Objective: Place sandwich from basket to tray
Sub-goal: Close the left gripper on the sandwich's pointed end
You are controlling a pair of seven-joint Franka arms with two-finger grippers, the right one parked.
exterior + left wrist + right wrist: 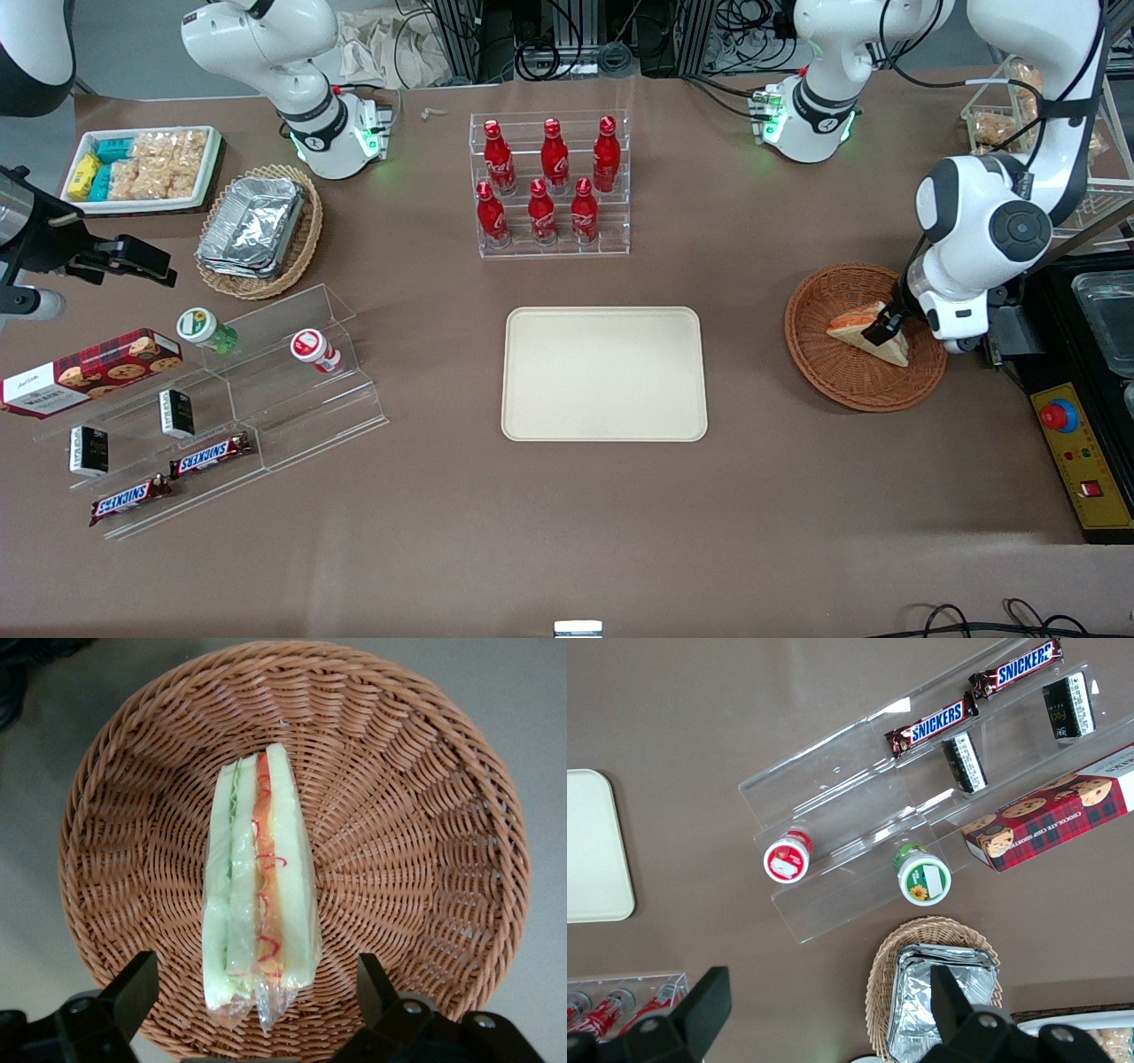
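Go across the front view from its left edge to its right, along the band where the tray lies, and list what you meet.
Cookie box → green-capped bottle → red-capped bottle → tray → basket → sandwich → gripper, open, down over the sandwich.

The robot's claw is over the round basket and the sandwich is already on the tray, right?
Not quite. The gripper is open over the basket, but the sandwich lies in that basket, as the left wrist view shows. The tray has nothing on it.
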